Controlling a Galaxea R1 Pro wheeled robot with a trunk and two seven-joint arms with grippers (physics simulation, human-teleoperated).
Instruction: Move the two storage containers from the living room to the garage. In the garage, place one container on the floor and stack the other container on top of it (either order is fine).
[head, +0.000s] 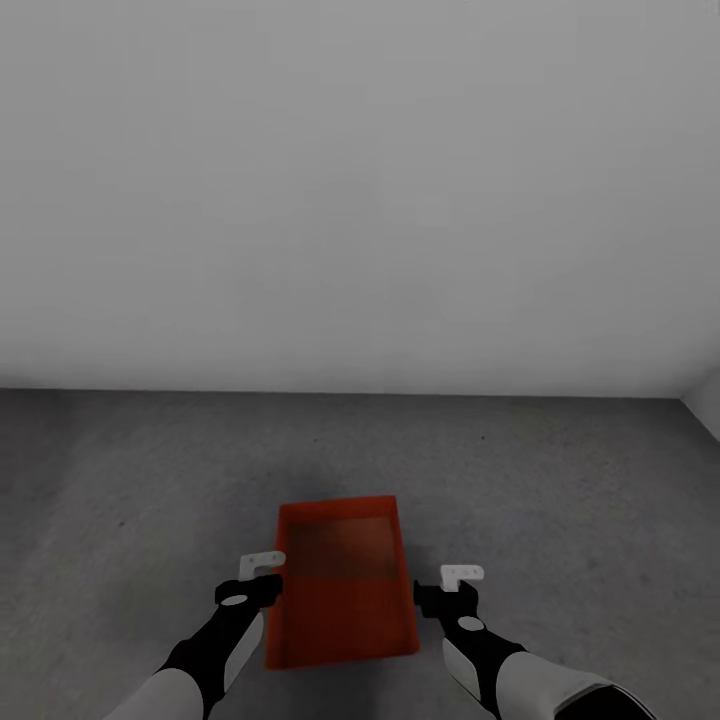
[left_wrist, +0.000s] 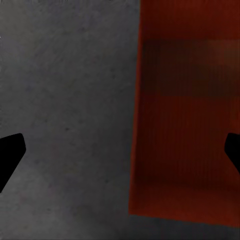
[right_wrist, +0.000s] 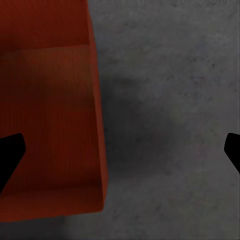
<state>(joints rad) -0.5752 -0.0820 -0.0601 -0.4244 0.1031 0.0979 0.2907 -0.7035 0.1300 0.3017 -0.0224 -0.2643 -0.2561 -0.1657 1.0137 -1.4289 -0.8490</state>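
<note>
We're in a bare garage here: rough dark grey concrete floor (head: 150, 480) meeting a plain pale grey wall (head: 360, 180).

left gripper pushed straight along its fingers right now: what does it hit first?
Probably the storage container: the left gripper straddles its side wall, one finger over the floor, one over the box. Depth is unclear.

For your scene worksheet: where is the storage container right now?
In the head view, the storage container sits on the dark concrete floor, between the left gripper and right gripper.
</note>
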